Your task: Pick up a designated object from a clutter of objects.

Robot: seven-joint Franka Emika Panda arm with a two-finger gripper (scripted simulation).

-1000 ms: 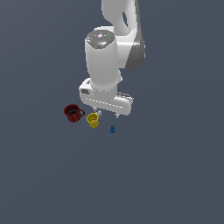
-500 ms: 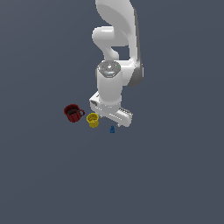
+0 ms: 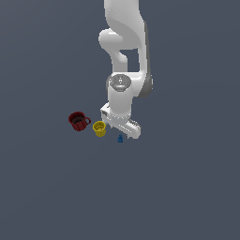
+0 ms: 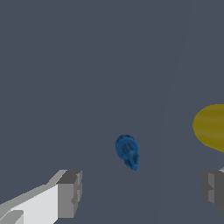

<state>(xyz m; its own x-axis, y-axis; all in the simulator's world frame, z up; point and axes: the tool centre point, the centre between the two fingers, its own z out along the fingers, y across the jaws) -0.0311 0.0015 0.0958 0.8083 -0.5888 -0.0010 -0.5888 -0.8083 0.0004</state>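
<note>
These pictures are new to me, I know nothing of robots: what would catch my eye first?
First the big white arm, bent down over a plain grey floor. Under it sits a tiny blue item, with the open gripper hanging over it, one finger on each side. To the exterior view's left stand a yellow cup and a dark-red mug.

Claw (image 4: 140, 192) lower than before, nearer the blue item (image 3: 120, 138)

A: Where's the tiny item (image 3: 120, 138)?
B: Toward the exterior view's right of the cup (image 3: 99, 128), near it, apart.
A: The mug (image 3: 78, 121)?
B: Left of the cup, just beside it.
</note>
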